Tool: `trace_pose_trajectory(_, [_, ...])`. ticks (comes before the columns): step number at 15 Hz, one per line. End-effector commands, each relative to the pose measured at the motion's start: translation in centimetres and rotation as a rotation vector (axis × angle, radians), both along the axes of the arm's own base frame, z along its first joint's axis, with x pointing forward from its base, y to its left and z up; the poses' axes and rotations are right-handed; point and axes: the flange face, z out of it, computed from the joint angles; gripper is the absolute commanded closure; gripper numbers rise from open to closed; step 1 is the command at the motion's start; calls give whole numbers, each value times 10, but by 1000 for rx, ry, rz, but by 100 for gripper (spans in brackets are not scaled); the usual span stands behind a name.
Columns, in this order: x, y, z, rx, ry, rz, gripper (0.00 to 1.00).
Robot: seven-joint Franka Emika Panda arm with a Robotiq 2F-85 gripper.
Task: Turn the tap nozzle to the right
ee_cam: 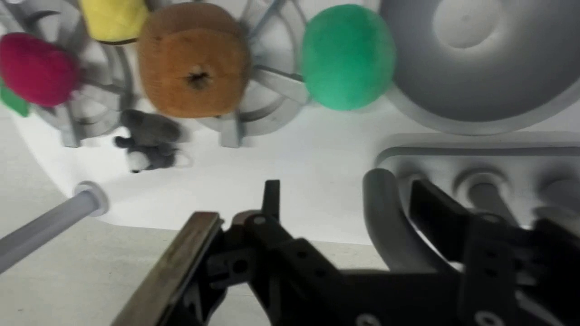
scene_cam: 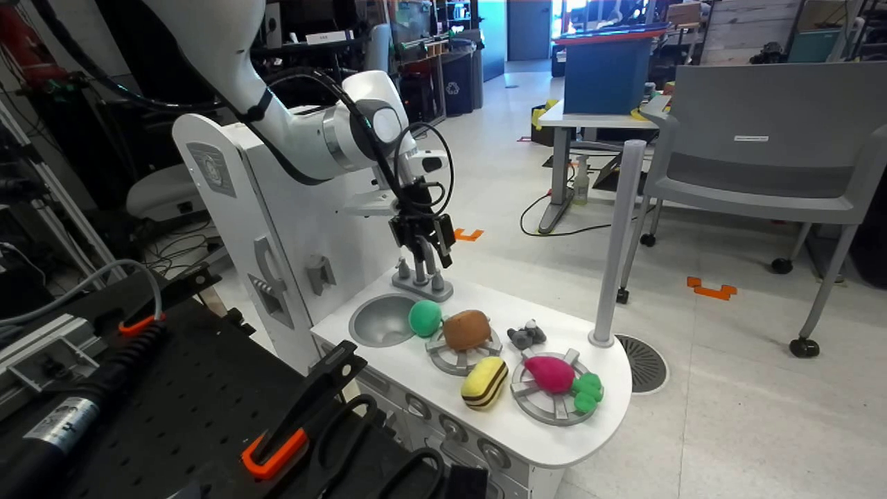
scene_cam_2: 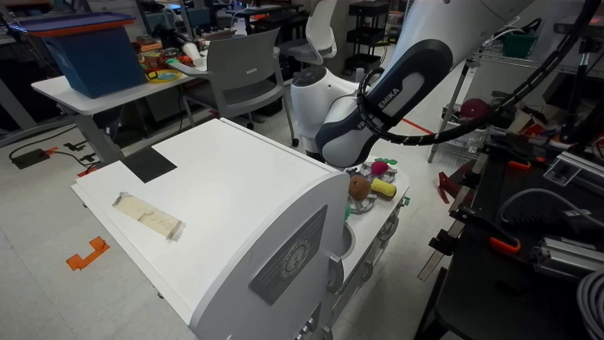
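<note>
- Gripper (ee_cam: 345,194) is held low over the rear of the white counter (scene_cam: 568,329); its two fingers (ee_cam: 272,199) are spread apart.
- Tap nozzle (ee_cam: 385,217) is located between these fingers, nearer the finger at the right of the wrist view; whether contact is made cannot be told.
- Its base plate (scene_cam: 420,287) is set on the counter just behind the sink basin (scene_cam: 374,327); two short side handles are seen upright in an exterior view.
- Green plush (scene_cam: 425,318) is placed at the basin's rim, beside a brown plush (scene_cam: 466,330) borne by a burner (scene_cam: 461,362).
- Magenta plush (scene_cam: 551,374) with green leaves is borne by another burner (scene_cam: 560,410).
- Yellow striped plush (scene_cam: 485,382) is positioned between both burners, towards the front.
- Small grey toy (scene_cam: 527,335) is noted near the rear edge.
- In an exterior view, gripper and tap nozzle are hidden behind a white panel (scene_cam_2: 212,189).
</note>
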Motion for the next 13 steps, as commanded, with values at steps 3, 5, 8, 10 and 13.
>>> trace_pose_trajectory(3, [22,-120,94,-238,108,-94,0])
trace_pose_trajectory(5, [17,-141,125,-242,210,-74,0])
trace_pose_trajectory(8, [0,-155,166,-202,372,-23,0])
trace_pose_trajectory(10, [11,-161,155,-218,344,-54,0])
trace_pose_trajectory(13, [1,-157,176,-190,400,-37,0])
